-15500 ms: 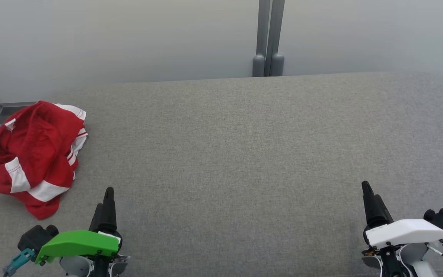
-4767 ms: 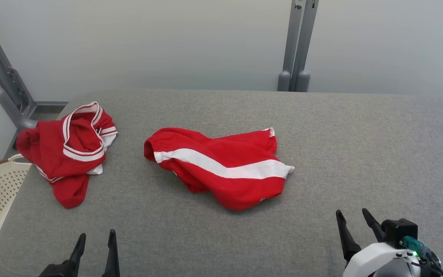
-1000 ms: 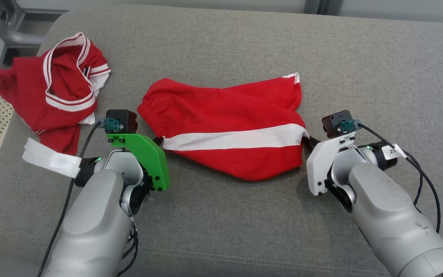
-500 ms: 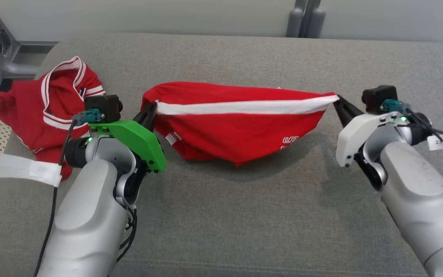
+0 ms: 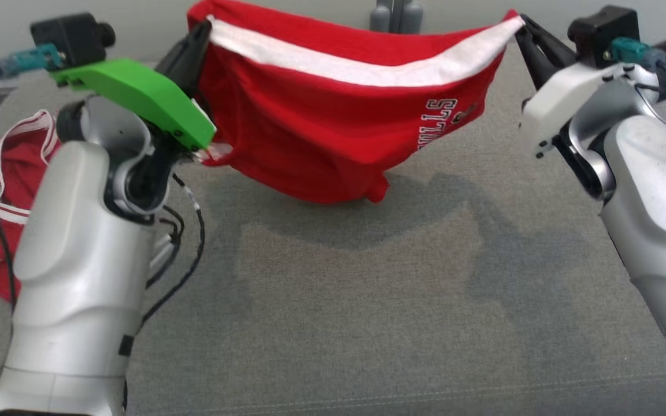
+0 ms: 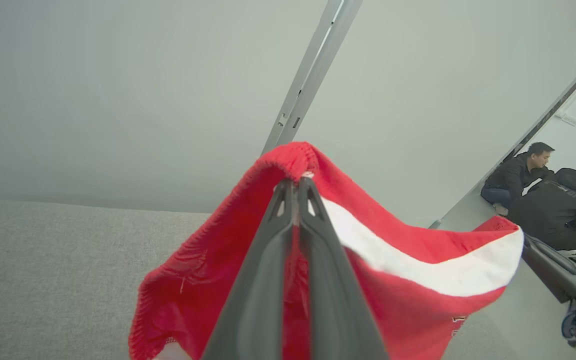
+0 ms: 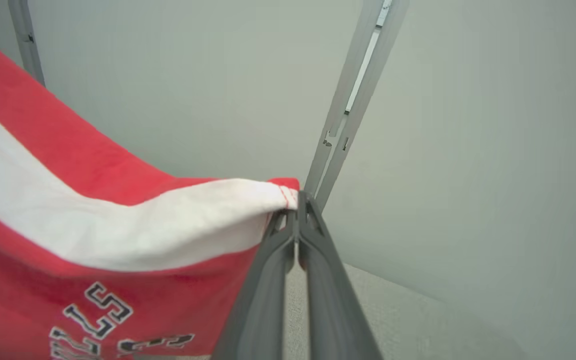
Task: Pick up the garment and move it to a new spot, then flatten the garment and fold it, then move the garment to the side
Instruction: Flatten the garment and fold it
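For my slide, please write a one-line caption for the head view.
Left gripper and right gripper hold the red garment stretched between them over the grey surface.

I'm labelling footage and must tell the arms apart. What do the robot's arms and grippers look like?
The left forearm and right forearm are smooth silver-grey shells. The left gripper has long dark fingers and a bright green wrist cover; the right gripper has a white one. Each wrist carries a black camera block with a teal connector; black cables trail along the left forearm.
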You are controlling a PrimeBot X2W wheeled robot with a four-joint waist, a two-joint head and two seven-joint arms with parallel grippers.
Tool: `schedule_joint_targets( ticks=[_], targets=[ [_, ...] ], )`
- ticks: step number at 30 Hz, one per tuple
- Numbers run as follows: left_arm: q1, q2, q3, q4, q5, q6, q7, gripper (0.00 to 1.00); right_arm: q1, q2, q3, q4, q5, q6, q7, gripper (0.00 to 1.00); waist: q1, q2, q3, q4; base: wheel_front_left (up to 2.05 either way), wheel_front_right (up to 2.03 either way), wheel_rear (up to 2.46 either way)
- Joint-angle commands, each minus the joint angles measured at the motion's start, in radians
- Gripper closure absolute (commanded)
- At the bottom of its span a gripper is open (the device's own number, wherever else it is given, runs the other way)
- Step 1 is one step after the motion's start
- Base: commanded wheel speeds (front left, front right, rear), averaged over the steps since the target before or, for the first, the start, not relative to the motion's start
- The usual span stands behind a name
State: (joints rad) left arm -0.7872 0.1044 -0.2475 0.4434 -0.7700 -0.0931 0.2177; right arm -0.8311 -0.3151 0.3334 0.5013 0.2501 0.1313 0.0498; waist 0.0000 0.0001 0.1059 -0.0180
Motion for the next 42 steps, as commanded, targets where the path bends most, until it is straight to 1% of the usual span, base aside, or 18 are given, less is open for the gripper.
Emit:
schedule_joint_targets(
  ticks=[1,3,5,6,8,10,15,16,17,21,23,25,28,29,31,36,38,42],
  targets=[
    [-0.052,0.022,0.015,-0.013,-0.021,0.0,0.027,1.0,-0.049,0.001,0.027,-0.024,0.005,-0.001,0.019,1.0,0.0,-0.0001,0.081,-0.063,0.0,0.0,0.0],
    [-0.106,0.038,0.029,-0.018,-0.033,0.01,0.067,1.0,-0.108,0.006,0.064,-0.035,0.024,-0.001,0.042,1.0,0.0,-0.0001,0.128,-0.088,0.0,0.0,0.0],
    [-0.171,0.059,0.038,-0.025,-0.023,0.027,0.092,1.0,-0.191,-0.002,0.103,-0.028,0.012,-0.001,0.054,1.0,0.0,-0.0001,0.181,-0.111,0.0,0.0,0.0],
    [-0.206,0.062,0.042,-0.03,-0.023,0.034,0.097,1.0,-0.235,0.006,0.113,-0.022,0.023,-0.001,0.047,1.0,0.0,-0.0001,0.209,-0.121,0.0,0.0,0.0],
    [-0.264,0.064,0.055,-0.028,-0.022,0.048,0.095,1.0,-0.323,0.007,0.137,0.004,0.002,-0.001,0.028,1.0,0.0,-0.0001,0.253,-0.138,0.0,0.0,0.0],
    [-0.327,0.058,0.078,-0.026,-0.035,0.059,0.082,1.0,-0.412,0.019,0.137,0.04,-0.022,-0.001,-0.005,1.0,0.0,-0.0001,0.292,-0.154,0.0,0.0,0.0],
    [-0.462,0.043,0.123,0.0,-0.048,0.063,0.008,1.0,-0.595,0.05,0.06,0.156,-0.12,-0.001,-0.119,1.0,0.0,-0.0001,0.346,-0.168,0.0,0.0,0.0],
    [-0.485,0.04,0.132,0.007,-0.048,0.062,-0.013,1.0,-0.624,0.058,0.034,0.176,-0.142,-0.001,-0.145,1.0,0.0,-0.0001,0.353,-0.167,0.0,0.0,0.0],
    [-0.526,0.034,0.152,0.02,-0.052,0.053,-0.062,1.0,-0.682,0.071,-0.016,0.213,-0.2,-0.001,-0.193,1.0,0.0,-0.0001,0.36,-0.167,0.0,0.0,0.0],
    [-0.583,0.024,0.184,0.047,-0.064,0.034,-0.148,1.0,-0.764,0.091,-0.117,0.248,-0.312,-0.001,-0.258,1.0,0.0,-0.0001,0.38,-0.159,0.0,0.0,0.0],
    [-0.572,0.024,0.176,0.071,-0.065,0.018,-0.158,1.0,-0.772,0.104,-0.118,0.263,-0.356,-0.001,-0.272,1.0,0.0,-0.0001,0.386,-0.152,0.0,0.0,0.0],
    [-0.545,0.027,0.162,0.083,-0.062,0.003,-0.165,1.0,-0.767,0.102,-0.089,0.282,-0.376,-0.001,-0.273,1.0,0.0,-0.0001,0.392,-0.145,0.0,0.0,0.0],
    [-0.476,0.028,0.123,0.093,-0.046,-0.016,-0.183,1.0,-0.709,0.089,0.01,0.318,-0.374,-0.001,-0.28,1.0,0.0,-0.0001,0.399,-0.133,0.0,0.0,0.0],
    [-0.476,0.028,0.123,0.093,-0.046,-0.016,-0.183,1.0,-0.709,0.089,0.01,0.318,-0.374,-0.001,-0.28,1.0,0.0,-0.0001,0.399,-0.133,0.0,0.0,0.0],
    [-0.414,0.026,0.1,0.093,-0.043,-0.025,-0.198,1.0,-0.676,0.073,0.08,0.323,-0.348,-0.001,-0.286,1.0,0.0,-0.0001,0.394,-0.125,0.0,0.0,0.0],
    [-0.241,0.043,0.023,0.06,-0.019,-0.036,-0.23,1.0,-0.561,0.004,0.22,0.274,-0.265,-0.001,-0.299,1.0,0.0,-0.0001,0.355,-0.105,0.0,0.0,0.0],
    [-0.165,0.062,-0.02,0.041,0.011,-0.037,-0.248,1.0,-0.51,-0.03,0.269,0.235,-0.226,-0.001,-0.299,1.0,0.0,-0.0001,0.325,-0.098,0.0,0.0,0.0],
    [-0.032,0.091,-0.063,0.002,0.058,-0.031,-0.292,1.0,-0.419,-0.108,0.342,0.14,-0.171,-0.001,-0.271,1.0,0.0,-0.0001,0.259,-0.091,0.0,0.0,0.0]
  ],
)
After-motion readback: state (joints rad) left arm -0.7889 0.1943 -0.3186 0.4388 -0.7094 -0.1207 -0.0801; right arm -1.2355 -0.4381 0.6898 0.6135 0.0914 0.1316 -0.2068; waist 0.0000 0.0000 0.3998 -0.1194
